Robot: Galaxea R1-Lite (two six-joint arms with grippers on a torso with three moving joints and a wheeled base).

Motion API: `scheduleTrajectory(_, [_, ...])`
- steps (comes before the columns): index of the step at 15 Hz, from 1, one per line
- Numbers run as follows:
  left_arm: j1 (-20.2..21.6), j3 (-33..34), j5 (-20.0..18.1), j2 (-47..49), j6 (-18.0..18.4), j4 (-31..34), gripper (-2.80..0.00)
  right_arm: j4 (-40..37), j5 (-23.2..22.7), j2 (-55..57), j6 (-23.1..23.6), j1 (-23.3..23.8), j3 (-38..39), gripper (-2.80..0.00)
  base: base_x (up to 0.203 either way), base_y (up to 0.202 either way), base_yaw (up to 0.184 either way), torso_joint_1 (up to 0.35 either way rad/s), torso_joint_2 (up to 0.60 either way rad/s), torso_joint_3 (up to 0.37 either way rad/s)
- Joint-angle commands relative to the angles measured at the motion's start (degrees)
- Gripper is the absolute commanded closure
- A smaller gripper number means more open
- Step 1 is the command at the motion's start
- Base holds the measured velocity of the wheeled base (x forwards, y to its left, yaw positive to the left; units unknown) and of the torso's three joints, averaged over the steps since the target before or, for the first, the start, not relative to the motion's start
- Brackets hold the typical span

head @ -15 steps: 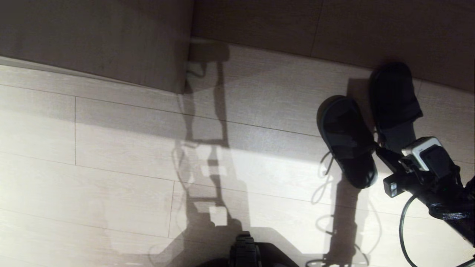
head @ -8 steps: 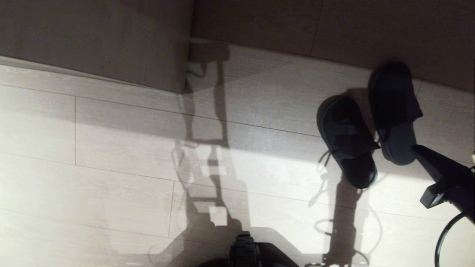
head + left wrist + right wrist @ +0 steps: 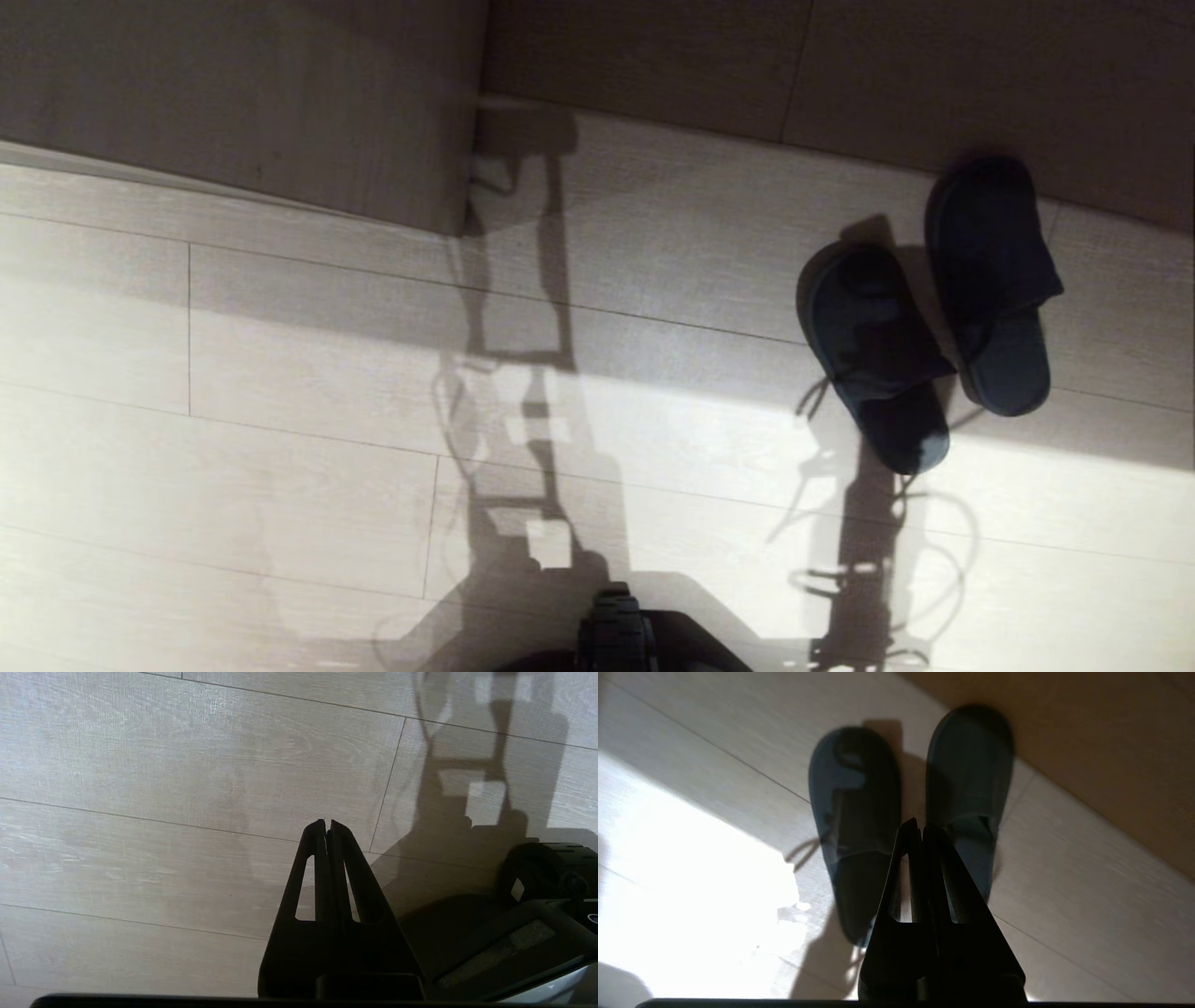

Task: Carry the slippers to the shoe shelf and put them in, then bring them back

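I had the right gripper (image 3: 922,828) shut and empty above the slippers (image 3: 924,313), which lay side by side on the floor (image 3: 308,373); they looked light and floppy, best pinched by the toe bands.

Dark grey slippers (image 3: 924,317) on pale wood-grain floor (image 3: 280,420).

The left tool (image 3: 327,828) is held pressed shut, empty; the right tool (image 3: 920,828) is likewise shut and empty.
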State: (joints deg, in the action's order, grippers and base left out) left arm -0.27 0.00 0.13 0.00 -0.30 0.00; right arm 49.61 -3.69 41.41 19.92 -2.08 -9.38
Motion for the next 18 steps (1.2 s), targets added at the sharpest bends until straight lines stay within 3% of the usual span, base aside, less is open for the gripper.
scheduleTrajectory(1, [0.0,0.1,0.0,0.0,-0.1,0.0,0.00,-11.9,0.0,-15.0,-1.1,-0.1,-2.0,0.00,0.000,0.000,0.000,0.000,0.00,0.000])
scheduleTrajectory(4, [0.0,0.1,0.0,0.0,-0.1,0.0,0.00,-29.1,0.0,-27.7,-6.5,1.4,-3.9,0.00,0.000,0.000,0.000,0.000,0.00,0.000])
scheduleTrajectory(8, [0.0,0.1,0.0,0.0,-0.1,0.0,0.00,-34.0,-0.1,-36.5,-8.9,2.7,4.4,0.00,0.000,0.000,0.000,0.000,0.00,0.000])
scheduleTrajectory(11, [0.0,0.1,0.0,0.0,-0.1,0.0,0.00,-45.9,1.1,-41.4,-9.6,2.7,7.0,0.00,0.000,0.000,0.000,0.000,0.00,0.000])
scheduleTrajectory(18, [0.0,0.1,0.0,0.0,-0.1,0.0,0.00,-49.9,2.0,-41.7,-12.4,2.7,9.3,0.00,0.000,0.000,0.000,0.000,0.00,0.000])
